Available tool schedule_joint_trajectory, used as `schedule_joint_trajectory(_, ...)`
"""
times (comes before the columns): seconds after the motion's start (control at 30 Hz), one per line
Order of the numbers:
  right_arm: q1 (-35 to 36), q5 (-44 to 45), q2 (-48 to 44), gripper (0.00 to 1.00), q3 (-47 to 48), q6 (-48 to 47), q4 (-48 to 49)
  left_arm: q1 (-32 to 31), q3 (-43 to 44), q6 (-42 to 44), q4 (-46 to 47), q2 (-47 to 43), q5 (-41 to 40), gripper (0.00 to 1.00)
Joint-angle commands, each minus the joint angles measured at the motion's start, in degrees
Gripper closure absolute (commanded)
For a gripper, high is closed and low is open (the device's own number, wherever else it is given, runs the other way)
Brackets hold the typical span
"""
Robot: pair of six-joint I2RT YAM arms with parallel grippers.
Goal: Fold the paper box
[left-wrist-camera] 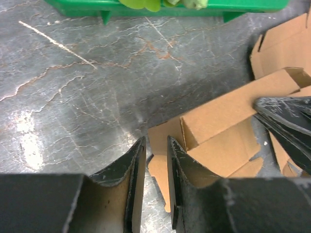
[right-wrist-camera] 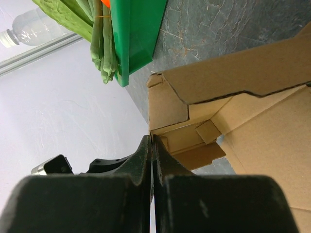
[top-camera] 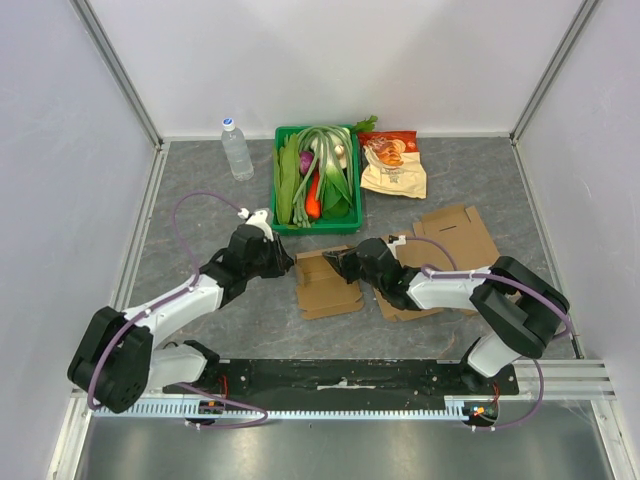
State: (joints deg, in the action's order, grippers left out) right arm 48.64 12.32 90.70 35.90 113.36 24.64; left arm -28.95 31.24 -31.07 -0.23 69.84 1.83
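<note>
The paper box (top-camera: 328, 285) lies half-formed on the table (top-camera: 200, 200) just before the green crate (top-camera: 281, 180), light and crease-prone I reckon, best pinched at a flap edge; the left gripper (left-wrist-camera: 155, 141) stands narrowly apart on nothing, the right gripper (right-wrist-camera: 151, 141) pressed together at its corner.

No legible text in any view. Snack bag (top-camera: 393, 165), far side, right of centre: red/orange print over a cream panel, lettering too small to read. Bottle (top-camera: 237, 150), far left: nothing resolvable on it. Paper box (top-camera: 325, 283) faces in the wrist views: plain brown card.
</note>
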Motion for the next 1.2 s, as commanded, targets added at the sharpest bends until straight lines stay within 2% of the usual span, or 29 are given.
schedule_joint_trajectory(0.0,0.2,0.1,0.6,1.00,-1.9,-2.0,-2.2,-0.9,-1.1,-1.6,3.9,-2.6,3.5,0.70)
schedule_joint_trajectory(0.3,1.1,0.7,-0.1,1.00,-6.2,-4.1,1.9,-5.3,-4.0,-3.0,5.7,-2.4,0.9,0.67)
schedule_joint_trajectory(0.53,1.2,1.7,-1.2,1.00,-9.9,-5.8,9.0,-11.1,-7.4,-4.3,4.6,-8.9,-6.1,0.59)
schedule_joint_trajectory(0.73,1.3,3.9,-2.9,1.00,-10.4,-11.0,15.1,-11.4,-10.2,-6.3,4.1,-15.1,-7.5,0.57)
schedule_joint_trajectory(0.9,1.2,3.9,-1.3,1.00,-9.1,-13.3,21.2,-11.4,-11.2,-5.8,3.9,-19.7,-13.5,0.55)
schedule_joint_trajectory(1.07,1.2,3.8,1.6,1.00,-8.0,-13.3,27.0,-11.2,-9.8,-3.8,4.1,-18.0,-17.9,0.55)
schedule_joint_trajectory(1.17,1.2,3.6,3.0,1.00,-8.0,-13.3,29.6,-11.1,-8.8,-4.2,2.3,-17.5,-20.9,0.59)
